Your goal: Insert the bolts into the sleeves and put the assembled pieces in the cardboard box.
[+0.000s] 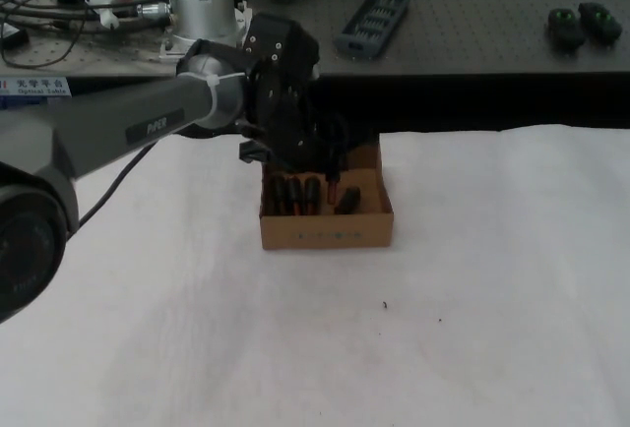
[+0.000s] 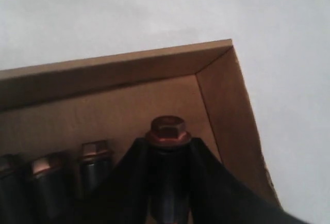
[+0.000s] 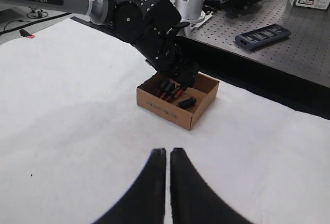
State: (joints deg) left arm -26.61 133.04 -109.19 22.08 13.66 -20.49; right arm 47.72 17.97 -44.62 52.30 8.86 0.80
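Observation:
The cardboard box (image 1: 325, 232) stands mid-bench on the white cloth. My left gripper (image 1: 331, 169) reaches down into it, shut on an assembled piece (image 2: 167, 131), a dark sleeve with a coppery hex bolt head, held between the black fingers (image 2: 129, 172) near the box's corner. Three more assembled pieces (image 2: 95, 157) lie in a row beside it, also visible from above (image 1: 295, 194). Another dark piece (image 1: 346, 199) lies on its side in the box. My right gripper (image 3: 167, 154) hangs shut and empty over the cloth, well away from the box (image 3: 170, 111).
Behind the cloth runs a perforated metal bench with a dark bit tray (image 1: 372, 22), two dark green-topped objects (image 1: 583, 26) and cables (image 1: 69, 4) at the far left. Bare cloth (image 1: 472, 329) surrounds the box on all sides.

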